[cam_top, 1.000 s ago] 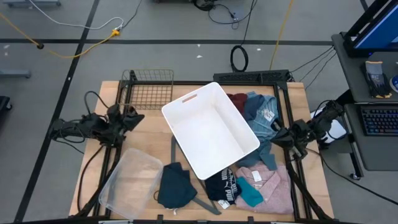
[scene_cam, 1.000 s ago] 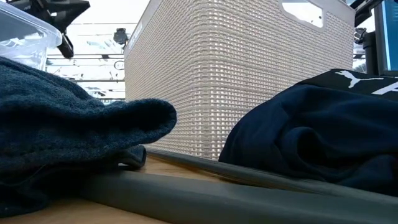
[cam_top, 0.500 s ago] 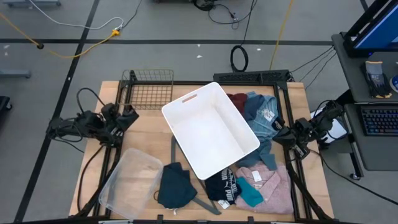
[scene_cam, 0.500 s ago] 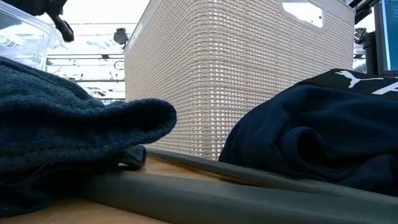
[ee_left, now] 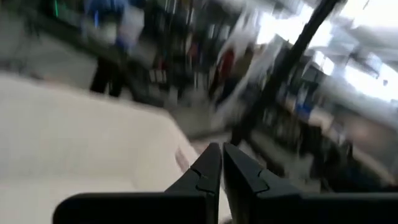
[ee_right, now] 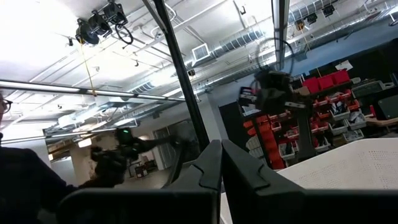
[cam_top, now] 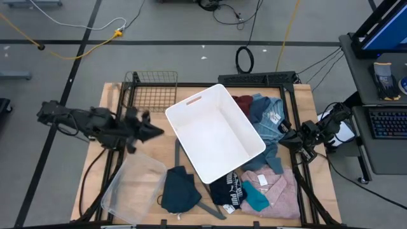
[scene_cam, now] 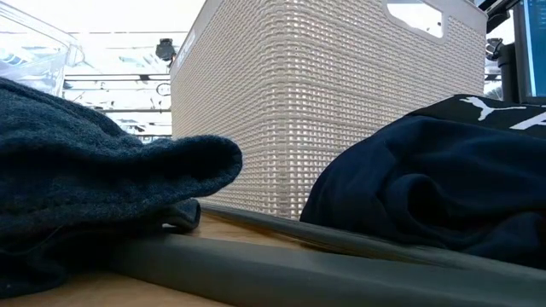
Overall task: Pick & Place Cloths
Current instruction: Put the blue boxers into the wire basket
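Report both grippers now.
Left gripper: shut, holding nothing.
Right gripper: shut, holding nothing.

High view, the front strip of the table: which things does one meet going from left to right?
Clear plastic bin → navy cloth → black cloth with white print → teal cloth → pink shirt.
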